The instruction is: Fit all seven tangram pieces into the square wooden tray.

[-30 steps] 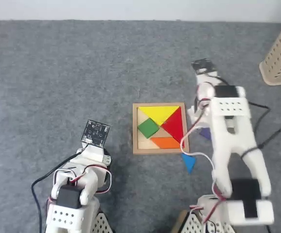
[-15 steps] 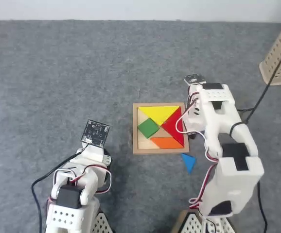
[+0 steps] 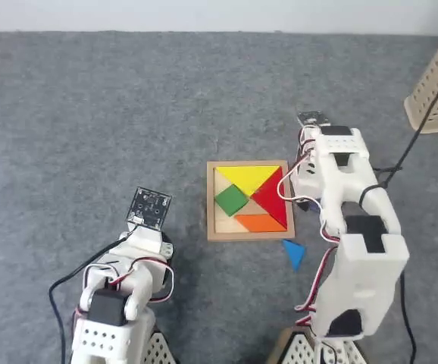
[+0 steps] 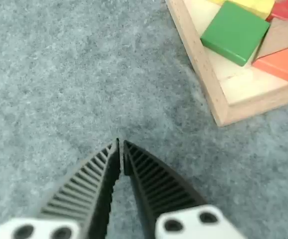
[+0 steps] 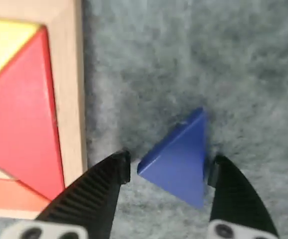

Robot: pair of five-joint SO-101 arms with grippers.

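Beside the right rim of the square wooden tray (image 5: 67,74), a dark blue wooden triangle (image 5: 179,154) lay on the grey felt tabletop (image 5: 184,50) between the spread jaws of the right gripper (image 5: 170,160); the left gripper (image 4: 120,147) was clenched, empty. Step appeared to be pickup: next, close squarely, lift.

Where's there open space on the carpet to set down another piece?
Bare carpet stretches wide beyond the tray's far edge and on its left, ahead of the shut left pincer. Crowded: the tray's right side, where the open right pincer straddles a dark blue triangle, with a light blue triangle off the tray's near right corner.
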